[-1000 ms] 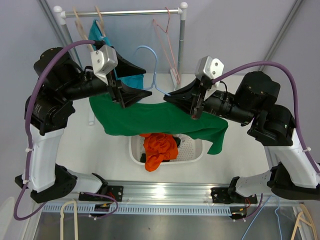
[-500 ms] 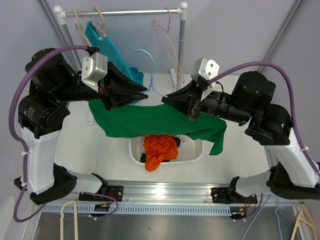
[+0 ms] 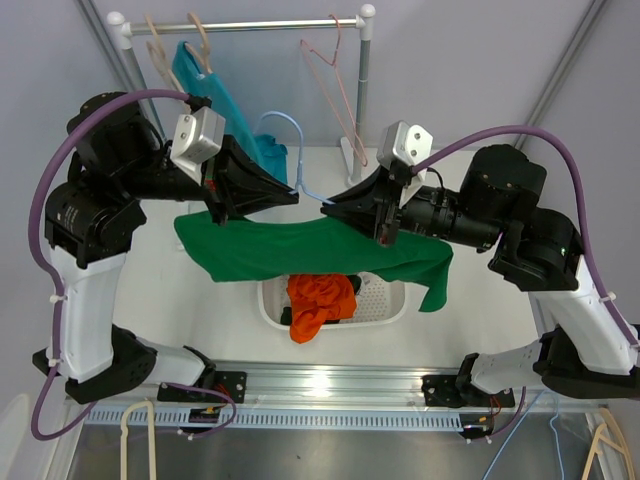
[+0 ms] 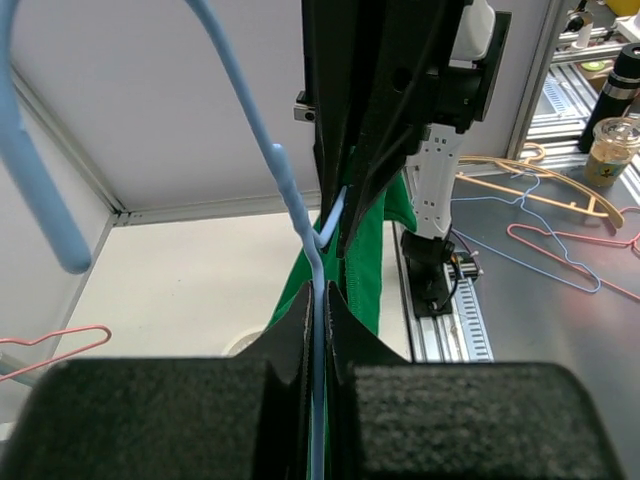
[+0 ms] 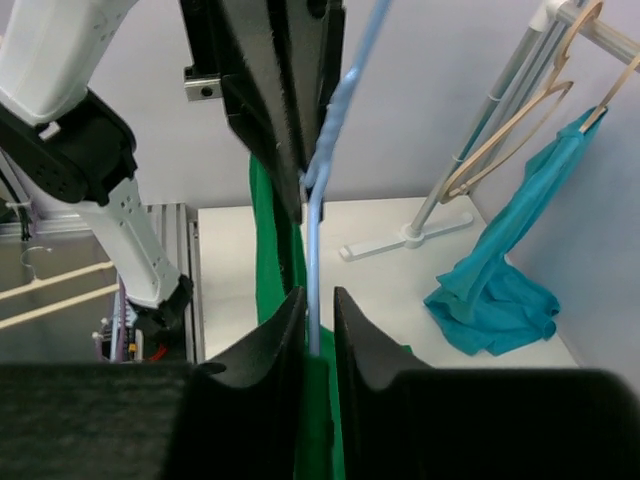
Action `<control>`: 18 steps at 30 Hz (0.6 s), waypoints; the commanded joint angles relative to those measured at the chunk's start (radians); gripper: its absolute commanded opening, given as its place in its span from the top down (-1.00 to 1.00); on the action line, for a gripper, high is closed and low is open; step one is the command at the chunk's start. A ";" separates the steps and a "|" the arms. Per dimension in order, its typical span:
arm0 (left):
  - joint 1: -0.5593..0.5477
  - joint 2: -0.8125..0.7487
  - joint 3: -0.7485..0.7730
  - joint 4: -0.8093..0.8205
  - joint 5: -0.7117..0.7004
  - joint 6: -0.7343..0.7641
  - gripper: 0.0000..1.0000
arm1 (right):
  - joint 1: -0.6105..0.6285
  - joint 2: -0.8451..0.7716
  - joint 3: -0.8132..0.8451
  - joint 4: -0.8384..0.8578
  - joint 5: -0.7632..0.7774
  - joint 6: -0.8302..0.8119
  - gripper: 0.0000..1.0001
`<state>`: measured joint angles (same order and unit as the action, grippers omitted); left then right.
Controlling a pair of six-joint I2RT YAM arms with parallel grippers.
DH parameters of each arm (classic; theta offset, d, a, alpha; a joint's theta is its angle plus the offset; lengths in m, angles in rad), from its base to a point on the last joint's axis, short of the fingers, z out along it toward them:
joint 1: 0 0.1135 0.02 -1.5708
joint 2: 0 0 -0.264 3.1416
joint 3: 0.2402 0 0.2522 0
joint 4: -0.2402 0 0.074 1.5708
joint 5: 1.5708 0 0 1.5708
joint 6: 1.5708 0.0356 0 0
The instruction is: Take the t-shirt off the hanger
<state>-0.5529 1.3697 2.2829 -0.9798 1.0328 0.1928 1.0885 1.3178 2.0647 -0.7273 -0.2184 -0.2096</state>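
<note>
Overhead, at the frame's centre, the left gripper (image 3: pixel 293 193) is clenched on the light-blue hanger (image 4: pixel 283 170) wire and the right gripper is opening around it (tips nearly meeting), while the green t-shirt (image 3: pixel 290 250) drapes just below them, above a white basket (image 3: pixel 385 303) holding orange cloth (image 3: pixel 320 300).

Both arms are wearing white lower shells and black upper joints. Purple cables (image 3: pixel 520 128) are arching over the left arm (image 3: pixel 80 300) at frame left and the right arm (image 3: pixel 580 310) at frame right. Silver camera blocks (image 3: pixel 197 135) are capping the black, wedge-shaped left gripper (image 3: pixel 297 190) and right gripper (image 3: pixel 325 203).
</note>
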 commanded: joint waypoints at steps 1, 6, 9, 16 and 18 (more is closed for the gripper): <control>-0.001 -0.011 -0.006 0.001 0.052 -0.010 0.99 | -0.004 -0.008 -0.002 0.097 0.025 0.015 0.49; -0.002 -0.017 -0.008 0.016 -0.003 -0.013 0.99 | -0.004 -0.051 -0.047 0.149 0.083 0.022 -0.71; -0.001 -0.021 -0.019 0.027 -0.049 -0.018 0.99 | -0.009 -0.103 -0.084 0.209 0.166 0.022 -0.99; 0.014 -0.063 -0.042 0.076 -0.161 -0.015 0.99 | -0.085 -0.232 -0.199 0.287 0.261 0.039 -0.99; 0.030 -0.066 -0.030 0.075 -0.160 -0.015 0.99 | -0.127 -0.249 -0.210 0.260 0.237 0.044 -0.99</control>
<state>-0.5438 1.3403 2.2318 -0.9653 0.9047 0.1883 0.9977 1.1099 1.8610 -0.5159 -0.0063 -0.1864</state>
